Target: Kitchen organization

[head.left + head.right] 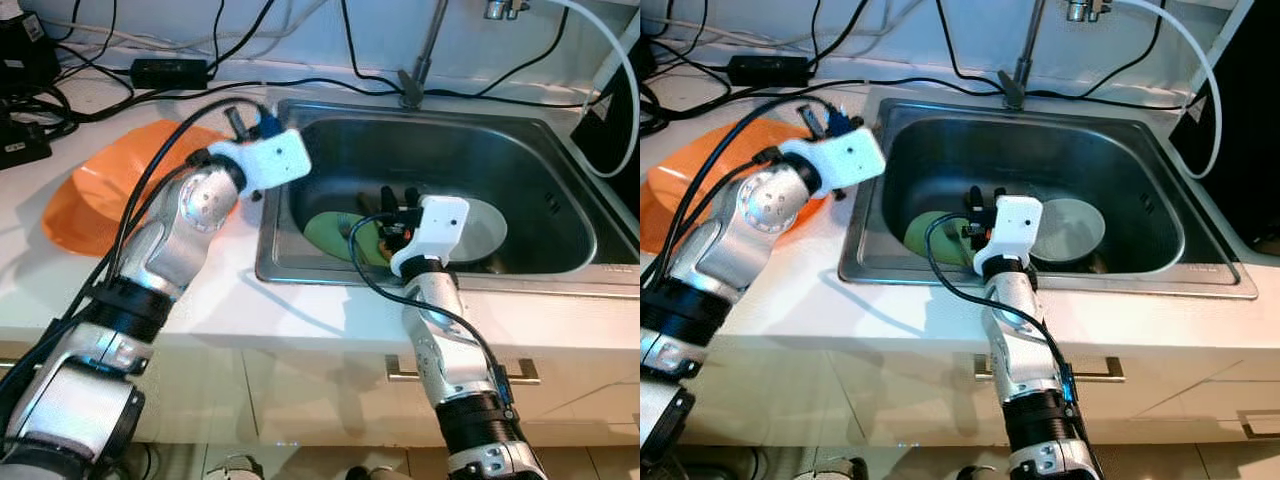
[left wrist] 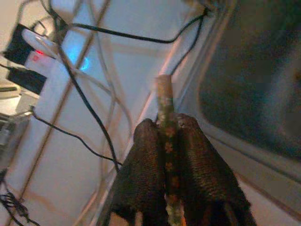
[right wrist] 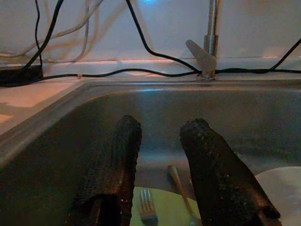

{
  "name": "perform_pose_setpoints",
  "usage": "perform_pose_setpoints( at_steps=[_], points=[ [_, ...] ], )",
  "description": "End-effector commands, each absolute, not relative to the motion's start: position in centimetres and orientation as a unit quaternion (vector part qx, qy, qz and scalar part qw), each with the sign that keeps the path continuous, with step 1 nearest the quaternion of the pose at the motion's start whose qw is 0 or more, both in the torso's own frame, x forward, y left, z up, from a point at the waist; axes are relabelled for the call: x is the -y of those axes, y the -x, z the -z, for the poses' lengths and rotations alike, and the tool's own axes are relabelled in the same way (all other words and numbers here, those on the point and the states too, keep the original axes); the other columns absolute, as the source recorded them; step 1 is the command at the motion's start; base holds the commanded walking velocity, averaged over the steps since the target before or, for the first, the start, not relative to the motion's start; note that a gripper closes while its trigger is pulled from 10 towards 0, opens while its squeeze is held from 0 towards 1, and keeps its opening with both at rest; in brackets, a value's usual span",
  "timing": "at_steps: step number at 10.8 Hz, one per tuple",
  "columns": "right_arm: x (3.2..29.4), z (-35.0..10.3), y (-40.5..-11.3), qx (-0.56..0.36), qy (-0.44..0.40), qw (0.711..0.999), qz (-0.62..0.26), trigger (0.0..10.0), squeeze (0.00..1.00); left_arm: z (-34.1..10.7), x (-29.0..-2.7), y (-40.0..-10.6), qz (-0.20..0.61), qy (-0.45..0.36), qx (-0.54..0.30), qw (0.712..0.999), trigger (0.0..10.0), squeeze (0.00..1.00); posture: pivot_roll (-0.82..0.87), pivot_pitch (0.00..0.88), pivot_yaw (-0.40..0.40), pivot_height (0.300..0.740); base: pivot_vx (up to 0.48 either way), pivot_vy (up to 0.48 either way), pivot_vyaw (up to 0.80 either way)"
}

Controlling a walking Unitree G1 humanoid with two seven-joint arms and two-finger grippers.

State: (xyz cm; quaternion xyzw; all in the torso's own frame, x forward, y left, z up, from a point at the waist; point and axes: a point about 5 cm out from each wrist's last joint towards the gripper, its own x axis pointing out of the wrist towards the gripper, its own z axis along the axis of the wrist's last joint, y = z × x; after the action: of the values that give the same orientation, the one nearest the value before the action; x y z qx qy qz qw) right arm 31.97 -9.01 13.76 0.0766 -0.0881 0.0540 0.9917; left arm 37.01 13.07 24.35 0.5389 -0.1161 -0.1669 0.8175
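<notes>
We see one stainless steel sink [image 1: 560,215] set into a white countertop [image 1: 200,310], with one faucet [image 3: 209,44] at its back edge. In the basin lie two plates: a green plate [image 1: 330,235] toward the left wall and a white plate [image 1: 485,230] just to its right. On the green plate we count one fork [image 3: 147,207] and one more slim utensil handle [image 3: 181,193] beside it. Our right gripper [image 3: 160,134] hangs inside the basin above the green plate, fingers parted and holding nothing. Our left gripper [image 2: 165,125] is over the countertop at the sink's back left corner, fingers closed on one thin patterned stick [image 2: 164,101], perhaps a chopstick. One orange plate [image 1: 100,190] rests on the countertop left of the sink. Several black cables [image 1: 130,95] trail along the counter's back edge.
</notes>
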Motion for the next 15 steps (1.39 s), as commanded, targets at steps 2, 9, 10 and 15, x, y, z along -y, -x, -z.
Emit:
perform_pose_setpoints(
  at_steps=[2, 9, 10, 15],
  points=[
    [9.7, -12.8, -31.6, 0.073, -0.075, 0.994, -0.040, 10.0, 0.00, -25.4, -12.3, -37.0, 0.166, -0.535, 0.140, 0.816, 0.0, 0.00, 0.07, 0.041, -0.057, 0.740, 0.000, 0.000, 0.00],
    [9.7, -12.7, -31.7, 0.070, -0.075, 0.994, -0.038, 10.0, 0.00, -32.0, -10.2, -34.8, 0.162, -0.374, 0.303, 0.861, 7.7, 0.00, 0.08, 0.045, -0.062, 0.740, 0.000, 0.000, 0.00],
    [9.7, -12.8, -31.8, 0.072, -0.075, 0.994, -0.037, 10.0, 0.00, -32.7, -9.7, -34.2, 0.187, -0.280, 0.311, 0.889, 10.0, 0.00, 0.08, 0.046, -0.062, 0.740, 0.000, 0.000, 0.00],
    [10.2, -13.1, -31.7, 0.077, -0.073, 0.994, -0.031, 10.0, 0.00, -34.5, -9.7, -33.3, 0.264, 0.007, 0.298, 0.917, 10.0, 0.00, 0.07, 0.051, -0.054, 0.740, 0.000, 0.000, 0.00]
  ],
)
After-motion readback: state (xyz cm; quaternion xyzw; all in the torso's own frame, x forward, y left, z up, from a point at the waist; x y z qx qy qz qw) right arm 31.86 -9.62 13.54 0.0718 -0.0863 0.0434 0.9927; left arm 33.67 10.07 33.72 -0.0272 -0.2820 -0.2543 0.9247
